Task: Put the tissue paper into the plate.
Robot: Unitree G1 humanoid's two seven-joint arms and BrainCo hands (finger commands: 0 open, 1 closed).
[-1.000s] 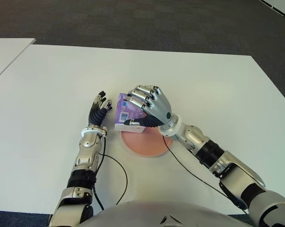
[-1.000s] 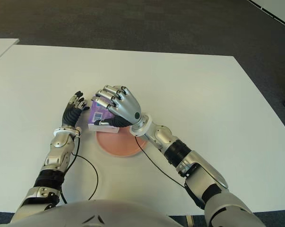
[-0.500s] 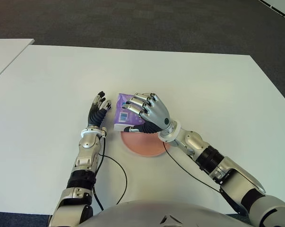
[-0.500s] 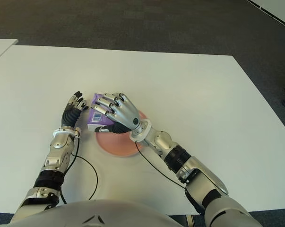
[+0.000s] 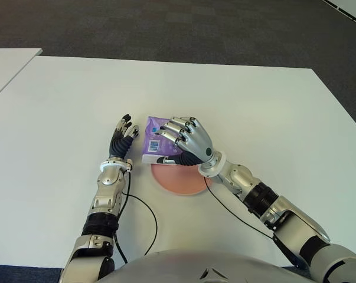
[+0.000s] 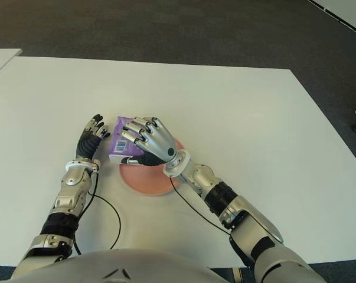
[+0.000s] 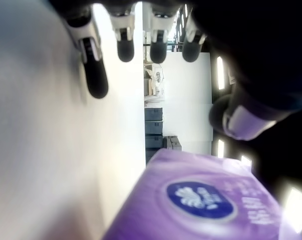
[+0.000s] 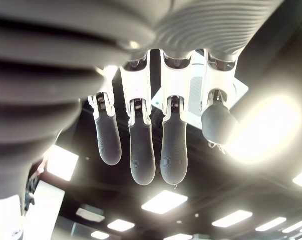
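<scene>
Left eye view: broad white table (image 5: 272, 112) underneath; round flat pink plate (image 5: 180, 180) near the middle; purple soft-plastic tissue packet (image 5: 157, 141) lying half over the plate's far-left rim. Right hand (image 5: 186, 141) hovering over the packet, fingers curled above it and thumb at the near edge, not gripping it. Left hand (image 5: 122, 137) just left, spread, empty. Probably light, squashy, slick; best gripped across the short sides. Packet's right part hidden beneath the fingers.
</scene>
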